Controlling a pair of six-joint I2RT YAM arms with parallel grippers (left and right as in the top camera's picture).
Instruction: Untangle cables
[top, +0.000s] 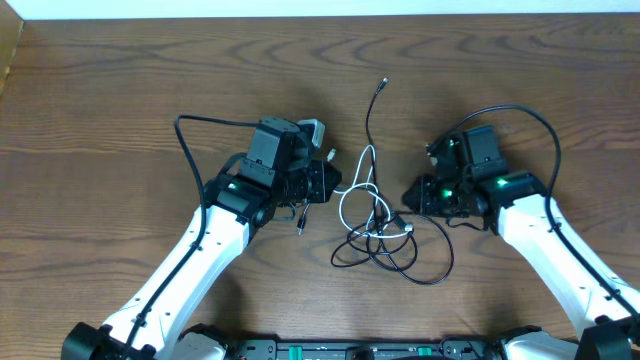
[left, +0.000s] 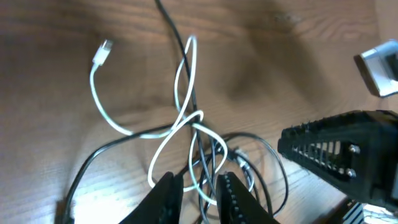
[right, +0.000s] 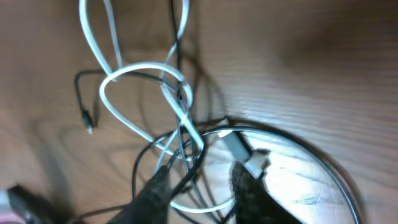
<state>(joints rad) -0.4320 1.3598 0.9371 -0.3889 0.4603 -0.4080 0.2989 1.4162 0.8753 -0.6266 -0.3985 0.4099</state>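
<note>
The cables lie knotted together on the wooden table between my two arms. The white cable loops through the coiled black cable, whose free end runs off to the far side. My left gripper sits at the tangle's left edge. In the left wrist view its jaws stand slightly apart, with white cable and black cable strands running between them. My right gripper is at the tangle's right edge, jaws apart over crossed strands, next to the white plug.
Thick black arm cables arch over the left arm and the right arm. The table's far edge runs along the top of the overhead view. The right gripper shows at the right of the left wrist view.
</note>
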